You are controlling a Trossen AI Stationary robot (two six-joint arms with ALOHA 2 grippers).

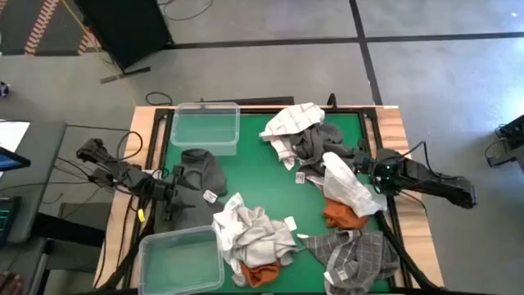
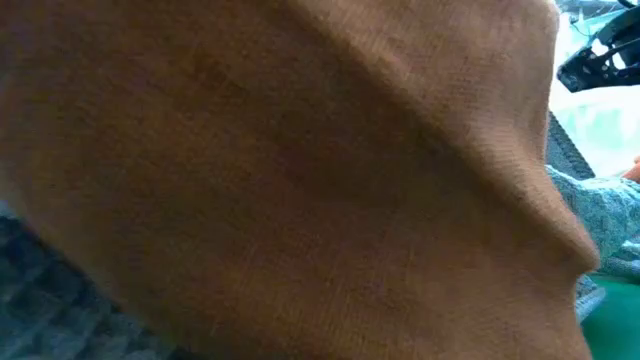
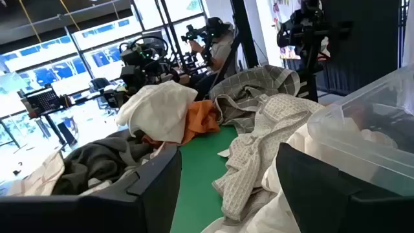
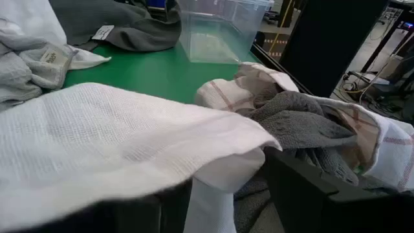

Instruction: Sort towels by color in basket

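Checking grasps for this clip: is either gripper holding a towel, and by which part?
The right gripper is part open, holding nothing, with the white towel loose against its fingers. The left gripper is open, holding nothing, near the dark grey towel.

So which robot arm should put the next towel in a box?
Probably the right. The right gripper already has the white towel draped across it. The left gripper is open and empty, resting by the dark grey towel near the clear bin.
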